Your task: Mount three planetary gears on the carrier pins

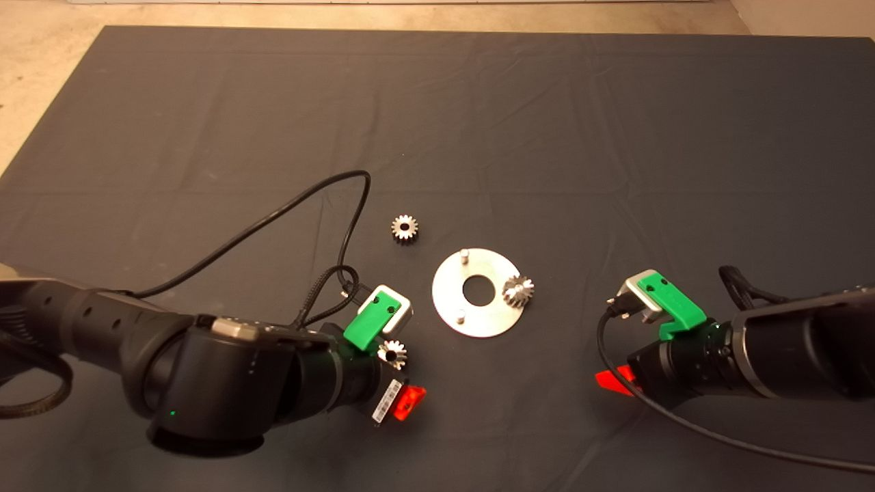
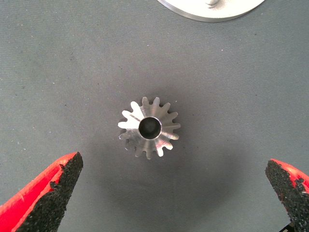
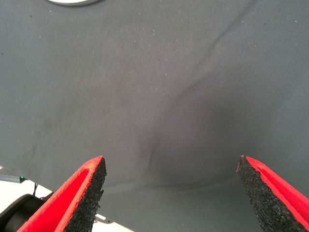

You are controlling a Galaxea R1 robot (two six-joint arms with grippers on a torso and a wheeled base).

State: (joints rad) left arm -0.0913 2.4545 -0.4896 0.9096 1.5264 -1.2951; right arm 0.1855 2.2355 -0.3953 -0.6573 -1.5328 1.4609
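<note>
**Left arm over a loose gear, fingers spread wide**

The left arm point(image 1: 205, 369), a thick black matte tube with a cable looping off it, fills the lower left of the head view, closest to the camera. The dark mat point(image 1: 547, 137) covers the counter — a woven cloth, faintly creased. The right arm point(image 1: 786, 348) reaches in from the right edge, its green-capped right gripper point(image 3: 171, 193) hanging over bare mat, well apart from every gear; its red fingers with rough black pads point(image 3: 87, 193) are part open and hold nothing.

The carrier disc point(image 1: 448, 301) lies flat near the middle of the mat: round, shiny, smooth metal with a large centre hole. Two bare carrier pins point(image 1: 464, 255) stand up from it as short cylinders. At the disc's right edge sits a tilted planetary gear point(image 1: 518, 292), silvery and toothed; whether it is seated on the third pin cannot be told.

The left gripper point(image 2: 171, 193) hovers just left of the disc. Its fingers point(image 2: 58, 188) are released wide and touch nothing — a second gear point(image 2: 148, 127) lies on the mat between them, slightly ahead of the tips, bore facing up, apart from both pads. A third gear point(image 1: 405, 227) lies flat on the mat beyond the disc's upper left.
</note>
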